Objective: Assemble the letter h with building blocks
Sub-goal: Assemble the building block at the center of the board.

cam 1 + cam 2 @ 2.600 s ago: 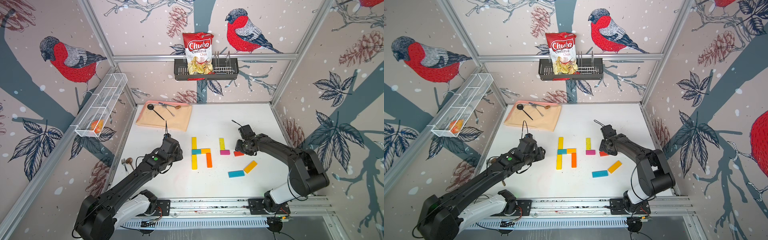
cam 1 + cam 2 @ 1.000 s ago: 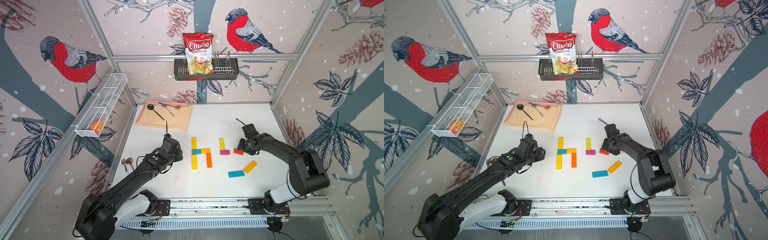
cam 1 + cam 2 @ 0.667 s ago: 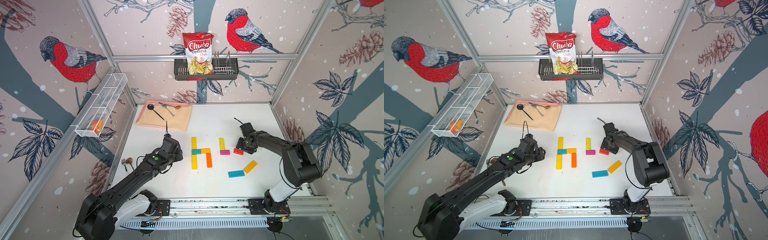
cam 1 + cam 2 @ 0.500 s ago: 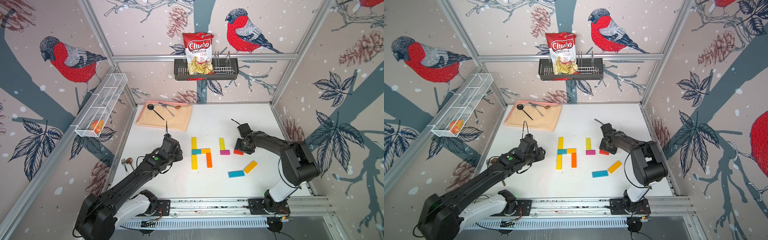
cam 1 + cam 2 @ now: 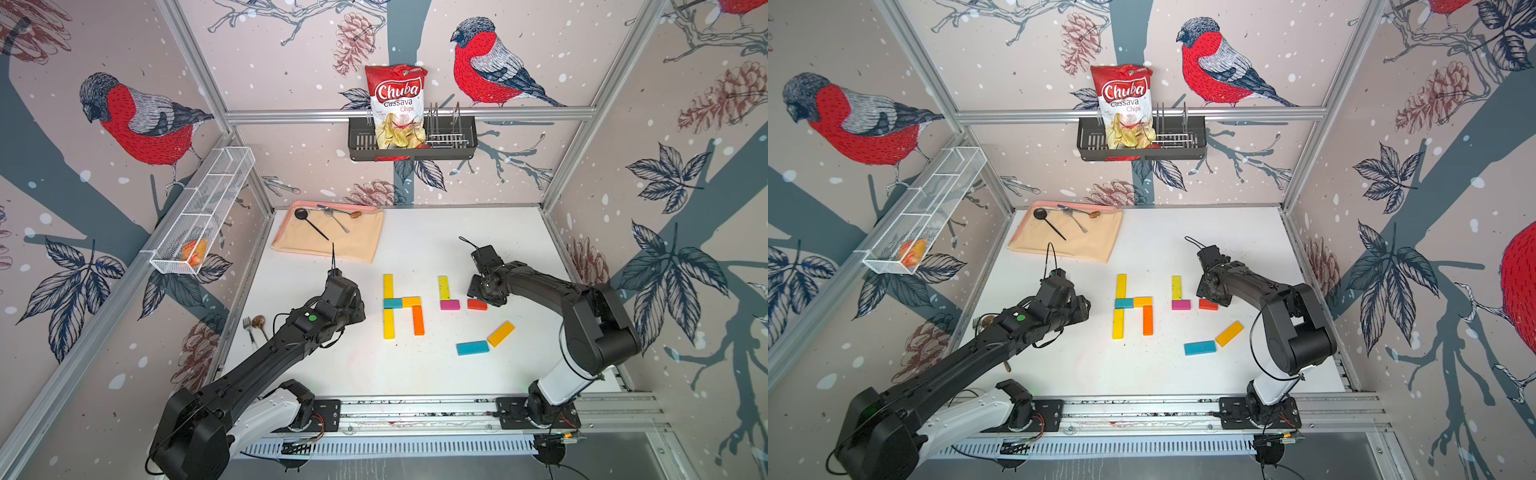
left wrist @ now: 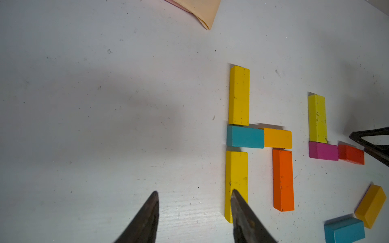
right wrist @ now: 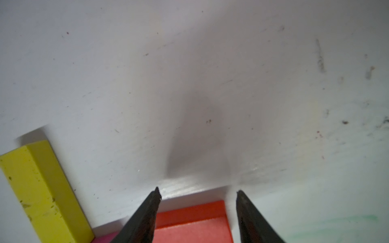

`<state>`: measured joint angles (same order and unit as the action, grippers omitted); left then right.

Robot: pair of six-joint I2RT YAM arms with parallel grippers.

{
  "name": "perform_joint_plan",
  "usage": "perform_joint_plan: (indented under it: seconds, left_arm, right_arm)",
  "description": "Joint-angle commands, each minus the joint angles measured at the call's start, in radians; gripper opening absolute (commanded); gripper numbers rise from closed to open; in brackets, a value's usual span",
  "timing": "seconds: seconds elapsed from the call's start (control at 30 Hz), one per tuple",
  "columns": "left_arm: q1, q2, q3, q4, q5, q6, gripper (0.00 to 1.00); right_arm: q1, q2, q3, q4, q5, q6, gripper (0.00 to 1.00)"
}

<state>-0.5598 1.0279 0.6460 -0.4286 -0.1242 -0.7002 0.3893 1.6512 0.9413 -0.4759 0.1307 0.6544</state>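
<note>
In a top view, a five-block cluster [image 5: 392, 303] lies mid-frame on the table [image 5: 374, 374], with the left gripper [image 5: 362, 318] just left of it. Right of it sits a three-block cluster [image 5: 450, 305]; the right gripper [image 5: 478, 297] straddles its rightmost block [image 5: 477, 305]. Two loose blocks [image 5: 473, 348] lie just beside each other, lower right. Behind, upper left, cutlery [image 5: 316, 226] lies on a cloth [image 5: 353, 245]; above, a bag [image 5: 397, 104] stands in the wall rack [image 5: 453, 145].

**White counter: cloth and ten flat blocks**

Counter [image 5: 415, 374], scuffed. Far-left corner: peach cloth [image 5: 332, 241]. Centre: five-block h [image 5: 401, 302]. Beside it: yellow block [image 5: 443, 287] touching magenta block [image 5: 450, 305], red block [image 5: 477, 304] just beside. Nearer: amber block [image 5: 500, 333] and teal block [image 5: 472, 348], lying loose.
</note>
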Motion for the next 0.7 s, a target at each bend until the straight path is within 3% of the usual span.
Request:
perform_joint_plan:
  seconds: [0.0, 0.33, 0.67]
  left_arm:
    - [0.002, -0.003, -0.006, 0.014, -0.009, 0.008, 0.54]
    - [0.004, -0.005, -0.017, 0.021, -0.004, 0.006, 0.54]
    - [0.003, -0.008, -0.022, 0.022, -0.005, 0.006, 0.54]
  right_arm:
    - [0.001, -0.015, -0.020, 0.011, -0.041, 0.017, 0.60]
    - [0.017, -0.027, -0.040, 0.050, -0.095, 0.042, 0.62]
    - [0.040, 0.021, 0.003, 0.039, -0.069, 0.041, 0.62]
